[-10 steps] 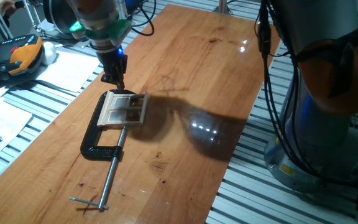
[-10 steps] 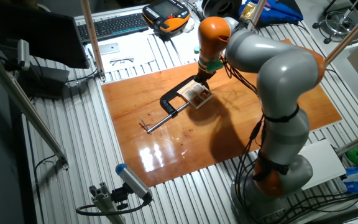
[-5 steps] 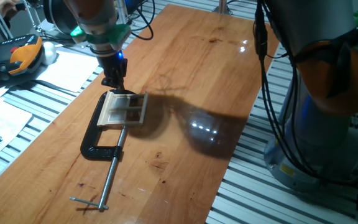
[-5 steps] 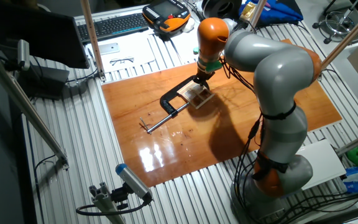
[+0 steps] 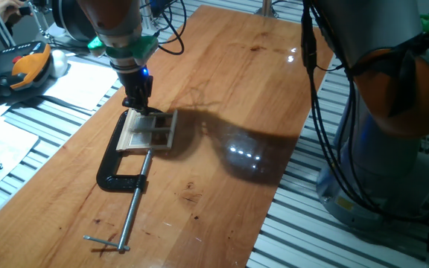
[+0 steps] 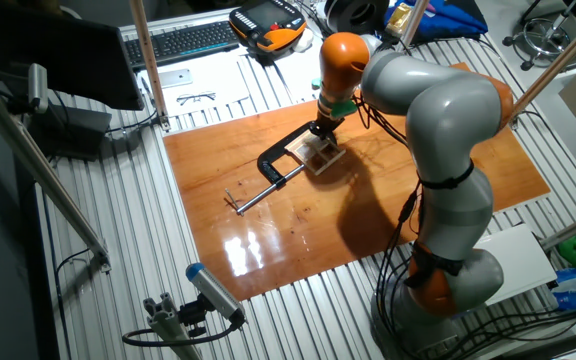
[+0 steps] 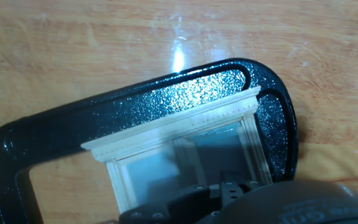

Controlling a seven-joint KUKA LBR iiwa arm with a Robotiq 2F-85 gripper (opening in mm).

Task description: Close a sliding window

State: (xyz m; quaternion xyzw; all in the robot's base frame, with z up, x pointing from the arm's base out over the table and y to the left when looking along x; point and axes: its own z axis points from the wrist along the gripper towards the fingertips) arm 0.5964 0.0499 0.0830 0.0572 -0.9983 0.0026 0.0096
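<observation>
The sliding window (image 5: 149,131) is a small pale wood frame with clear panes, lying flat on top of a black C-clamp (image 5: 115,165). My gripper (image 5: 138,105) points down at the window's far edge, with its fingers close together and nothing between them. The other fixed view shows the window (image 6: 321,154) under the gripper (image 6: 321,129). In the hand view the window's moulded top rail (image 7: 179,126) lies across the top of the clamp's frame (image 7: 135,102). The dark fingertips (image 7: 229,190) sit low over the panes.
The clamp's long steel screw (image 5: 132,212) with its cross handle runs toward the table's front edge. Papers and an orange-black pendant (image 5: 22,65) lie on the slatted bench to the left. The robot's base (image 5: 382,149) stands at the right of the wooden board (image 5: 229,89).
My gripper has moved slightly down and toward the window's far edge. The window and clamp have not visibly moved.
</observation>
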